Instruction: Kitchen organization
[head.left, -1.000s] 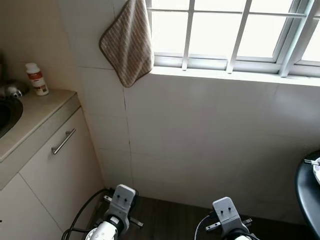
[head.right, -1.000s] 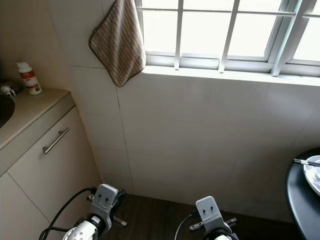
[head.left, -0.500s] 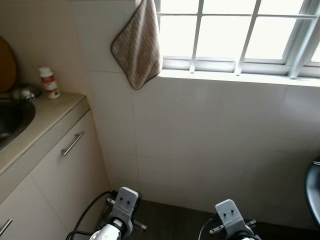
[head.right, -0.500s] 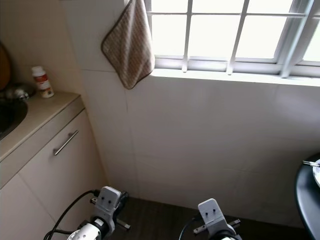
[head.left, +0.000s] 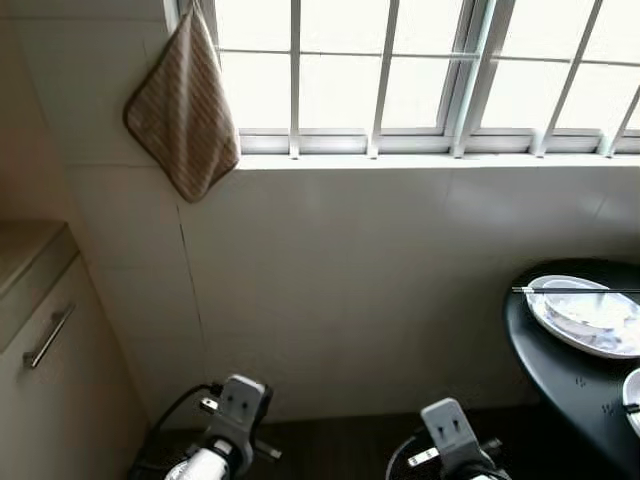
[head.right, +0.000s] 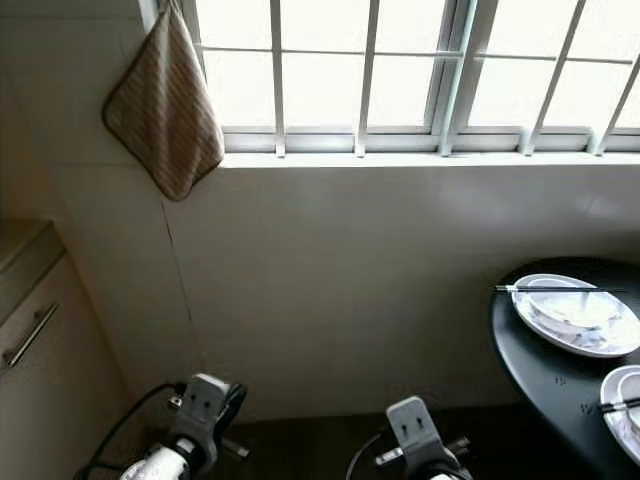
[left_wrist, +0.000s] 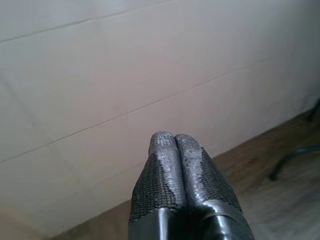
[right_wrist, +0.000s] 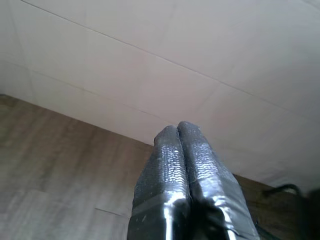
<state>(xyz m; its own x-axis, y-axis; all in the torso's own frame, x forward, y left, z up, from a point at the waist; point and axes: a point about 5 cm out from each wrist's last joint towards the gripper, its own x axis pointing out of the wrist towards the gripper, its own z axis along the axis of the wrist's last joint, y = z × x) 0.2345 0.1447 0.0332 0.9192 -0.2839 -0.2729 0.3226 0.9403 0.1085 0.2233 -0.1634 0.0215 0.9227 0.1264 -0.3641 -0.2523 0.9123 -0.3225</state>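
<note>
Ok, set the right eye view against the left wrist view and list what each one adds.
Right eye view alone: the window, a striped cloth hanging beside it, a cabinet, and a black table bearing a white plate with chopsticks across it.
Left wrist view alone: the left gripper close up, fingers pressed shut.
Shared: the tiled wall and the wood floor.
</note>
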